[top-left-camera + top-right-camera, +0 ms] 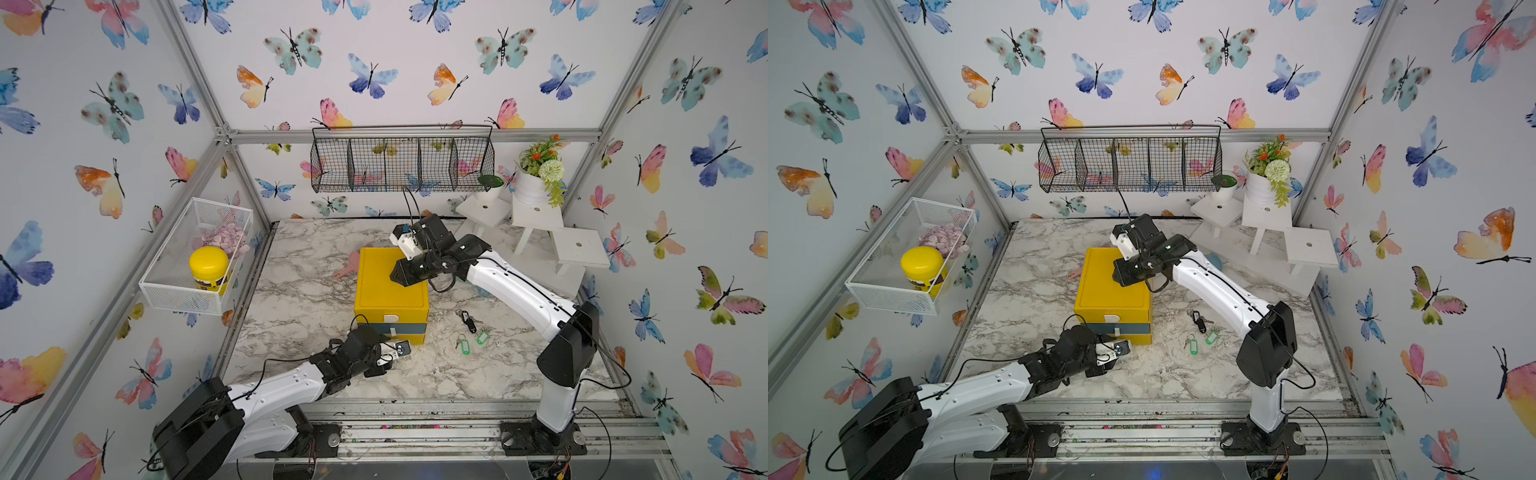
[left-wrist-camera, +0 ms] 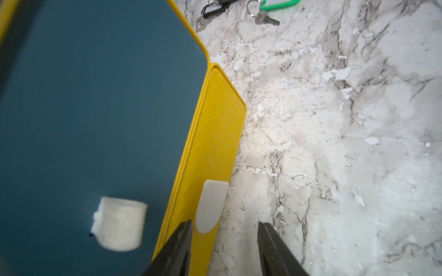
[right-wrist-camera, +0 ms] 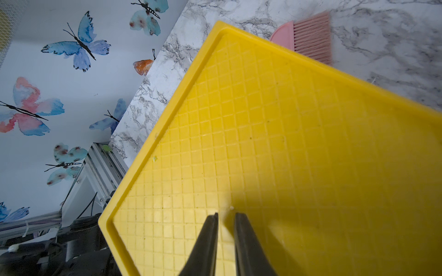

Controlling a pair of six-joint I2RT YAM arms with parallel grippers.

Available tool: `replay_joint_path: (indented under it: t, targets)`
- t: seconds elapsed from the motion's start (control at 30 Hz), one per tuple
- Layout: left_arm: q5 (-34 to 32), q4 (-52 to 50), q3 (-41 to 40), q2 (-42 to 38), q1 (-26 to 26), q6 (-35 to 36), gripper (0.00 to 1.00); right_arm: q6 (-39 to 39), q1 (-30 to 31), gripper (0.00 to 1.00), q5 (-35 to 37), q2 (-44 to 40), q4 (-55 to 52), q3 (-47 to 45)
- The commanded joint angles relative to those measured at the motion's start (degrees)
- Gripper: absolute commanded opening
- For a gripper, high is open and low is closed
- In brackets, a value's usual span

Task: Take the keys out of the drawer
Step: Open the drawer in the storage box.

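The yellow drawer unit [image 1: 390, 282] stands mid-table, with a blue middle drawer [image 2: 95, 107] and a yellow bottom drawer [image 2: 215, 133]; all fronts look pushed in. Three keys lie on the marble right of it: one with a black tag [image 1: 469, 322] and two with green tags [image 1: 464, 347] [image 1: 482, 337]. My left gripper [image 2: 224, 227] is open at the bottom drawer's front, its white handle [image 2: 210, 205] just inside one finger. My right gripper [image 3: 226, 215] rests over the unit's gridded top [image 3: 263, 143], its jaws a narrow gap apart, holding nothing.
A pink brush [image 1: 347, 266] lies left of the unit. A white wire basket [image 1: 195, 257] with a yellow-lidded jar hangs on the left wall. A black wire basket [image 1: 399, 162] hangs at the back. White steps with plant pots [image 1: 536, 216] fill the back right corner.
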Motion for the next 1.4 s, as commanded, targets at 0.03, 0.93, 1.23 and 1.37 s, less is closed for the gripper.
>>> replay_joint_path:
  t: [0.03,0.93,1.23,1.37]
  targets:
    - [-1.24,2.63,1.12,1.45,0.41,-1.33,0.51,0.86,0.4,0.21,0.88,2.27,-7.31,-3.31]
    - [0.69,-5.31,3.49,7.56,0.63,-1.83,0.51,0.77,0.49,0.41,-0.53,3.89,-9.0,-1.99]
    - [4.53,-14.39,3.65,3.2,0.43,-2.85,0.5,0.34,0.49,0.41,-1.2,3.66,-9.24,-2.57]
    - [7.09,-19.29,4.33,0.79,-0.43,-2.39,0.5,-0.26,0.49,0.41,-1.02,3.36,-10.15,-2.72]
